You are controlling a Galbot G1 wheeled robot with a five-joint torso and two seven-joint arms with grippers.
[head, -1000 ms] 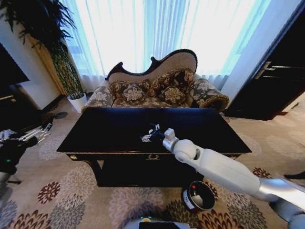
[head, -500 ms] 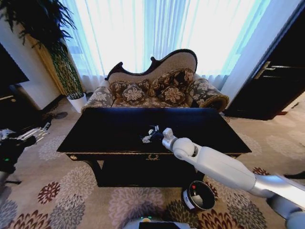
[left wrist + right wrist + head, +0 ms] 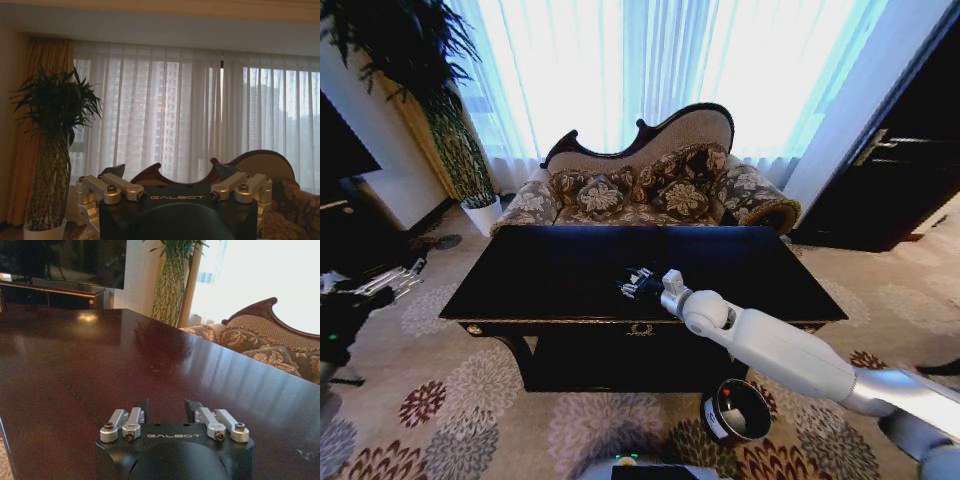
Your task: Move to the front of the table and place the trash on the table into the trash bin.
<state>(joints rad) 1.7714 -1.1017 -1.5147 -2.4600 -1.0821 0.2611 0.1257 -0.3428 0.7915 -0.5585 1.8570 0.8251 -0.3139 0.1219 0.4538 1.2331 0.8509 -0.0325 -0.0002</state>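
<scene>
Behind the glossy black table (image 3: 560,270) stand a patterned sofa (image 3: 650,190) and bright curtains (image 3: 650,60). Near the table's front centre lies the trash (image 3: 632,284), a small shiny crumpled piece. The right gripper (image 3: 642,282) is directly at it; its fingers (image 3: 145,407) stand rather close together, but I cannot tell if they hold it. On the carpet before the table stands the trash bin (image 3: 735,411). The left gripper (image 3: 172,175) waits far at the left, fingers spread wide.

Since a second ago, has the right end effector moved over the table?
Yes, slightly. The right end effector has pulled a little toward the robot's left and up-frame, judged against the gold ornament on the table front, which stayed put.
</scene>
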